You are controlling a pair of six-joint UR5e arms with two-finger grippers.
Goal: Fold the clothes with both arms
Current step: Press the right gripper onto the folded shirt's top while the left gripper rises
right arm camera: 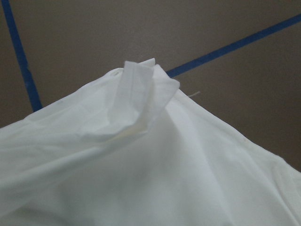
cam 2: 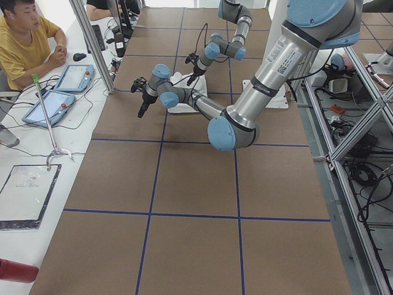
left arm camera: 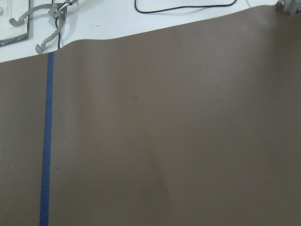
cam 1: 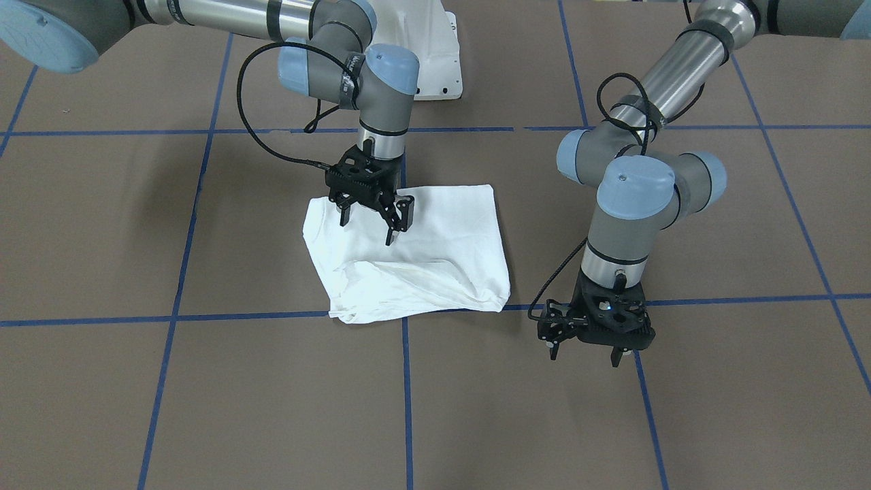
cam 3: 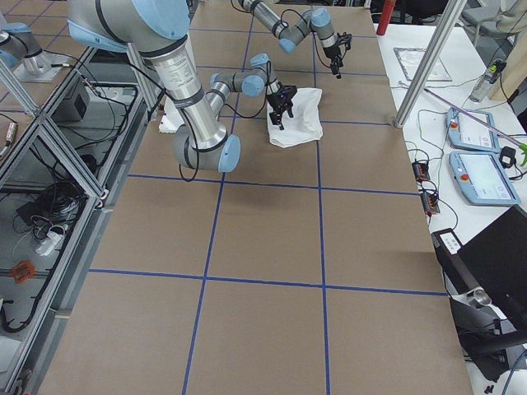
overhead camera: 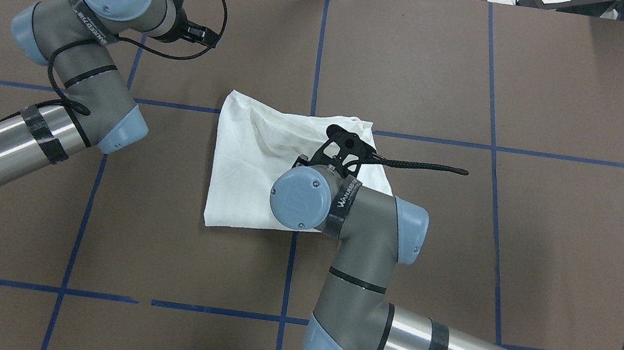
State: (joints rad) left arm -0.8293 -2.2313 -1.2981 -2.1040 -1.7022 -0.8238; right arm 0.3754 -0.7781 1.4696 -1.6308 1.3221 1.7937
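The shirt (cam 1: 449, 231) lies on the table (cam 1: 204, 381) under the right hand (cam 1: 371, 228), the left hand (cam 1: 584, 355) well apart.

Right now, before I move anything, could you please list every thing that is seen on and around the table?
T-shirt: one, white, folded, middle of the table.
table: one, brown top.
tape lines: several, blue, a grid across the table.
pedestal base: one, white, table edge at the robot's side.
tablets: two, grey-blue, on the white side bench.
people: two, one in a yellow shirt, seated at that bench, one in dark clothes, partly in view.
left arm: one, silver-grey, off to the T-shirt's side.
right arm: one, silver-grey, reaching over the T-shirt.
left hand: one, black, open, over bare table.
right hand: one, black, open, over the T-shirt.
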